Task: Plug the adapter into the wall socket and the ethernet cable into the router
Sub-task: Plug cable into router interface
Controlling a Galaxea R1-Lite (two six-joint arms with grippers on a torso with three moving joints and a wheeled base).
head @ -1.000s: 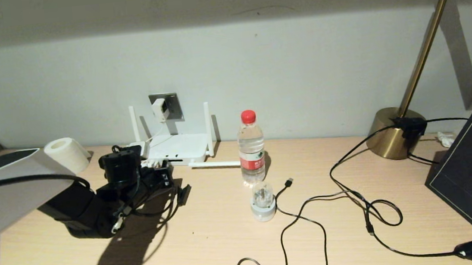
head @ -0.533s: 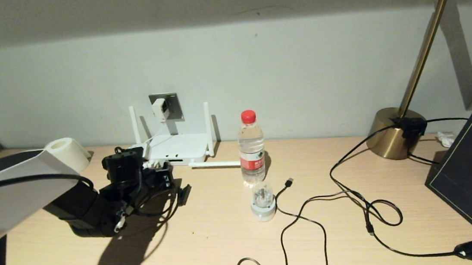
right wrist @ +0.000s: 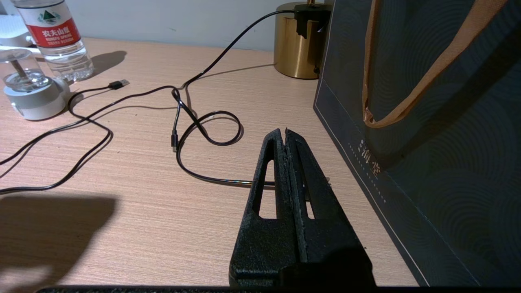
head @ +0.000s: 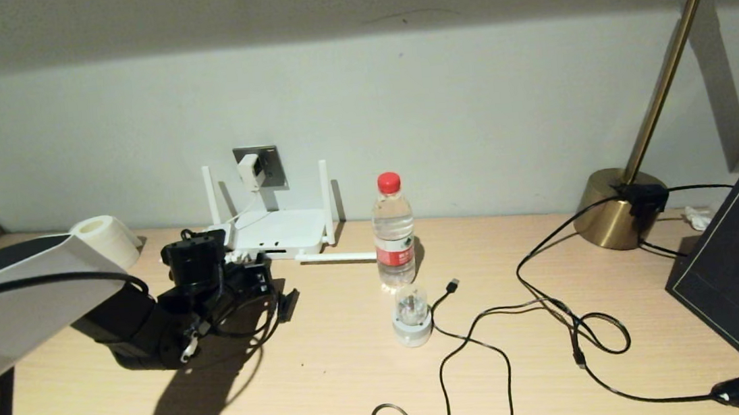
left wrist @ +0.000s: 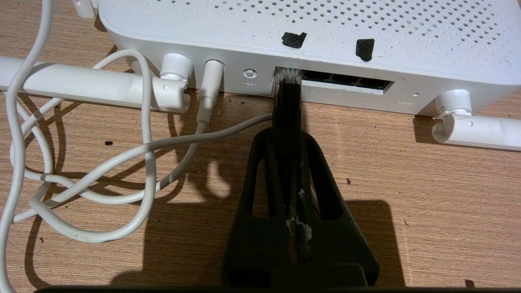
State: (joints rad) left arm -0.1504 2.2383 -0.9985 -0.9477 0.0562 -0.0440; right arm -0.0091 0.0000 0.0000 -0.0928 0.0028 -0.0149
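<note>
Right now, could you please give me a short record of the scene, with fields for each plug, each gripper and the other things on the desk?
adapter: white adapter sits in the wall socket, its white cord running to the router
ethernet cable: white cable, clear tip at the router's port; full seating cannot be told
left gripper: left gripper shut on the ethernet cable, right at the router
right gripper: right gripper shut, empty, beside a dark bag
other things: water bottle, brass lamp, paper roll

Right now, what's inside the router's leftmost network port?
The ethernet cable, held by the shut left gripper, has its clear tip at the mouth of the router port. The plug covers the port's inside; full seating cannot be seen.
</note>
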